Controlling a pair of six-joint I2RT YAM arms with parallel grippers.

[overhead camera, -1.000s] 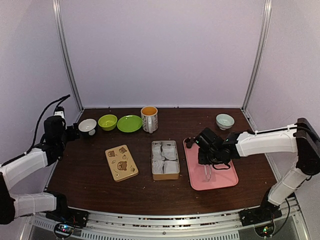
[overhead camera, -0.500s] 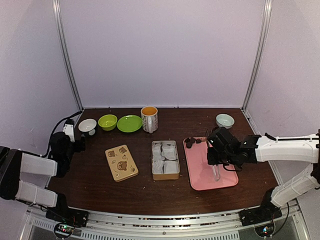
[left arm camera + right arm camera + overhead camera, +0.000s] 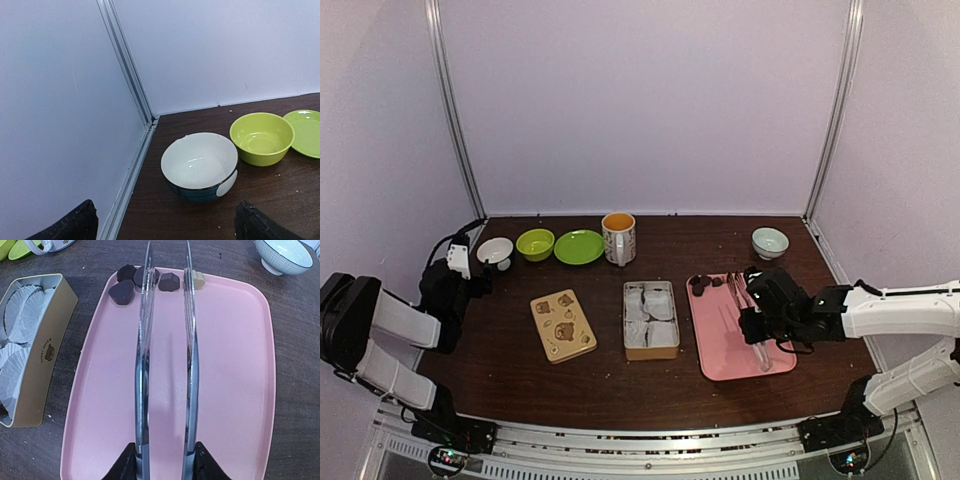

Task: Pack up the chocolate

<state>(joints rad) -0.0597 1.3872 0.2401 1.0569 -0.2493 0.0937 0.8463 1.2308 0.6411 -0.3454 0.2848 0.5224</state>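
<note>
Right claw [image 3: 165,466]: clamped on the metal tongs [image 3: 143,340], their arms apart over the pink tray [image 3: 230,365].
Chocolate [image 3: 122,291]: clustered at the tray's 12 o'clock edge, one dark lump between the tong arms.
Left claw [image 3: 170,223]: spread wide near the white bowl [image 3: 200,165].
Next move, judged: pinch that one lump gently, lift it clear, and carry it toward 9 o'clock to a paper cup [image 3: 22,315] in the tin [image 3: 47,355].

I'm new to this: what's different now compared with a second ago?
The right gripper, shut on the metal tongs, slid rightward and nearer across the pink tray as its arm pulled back. The left arm folded down lower by the left edge, the left gripper open. The chocolates, the tin and the white bowl stayed put.
</note>
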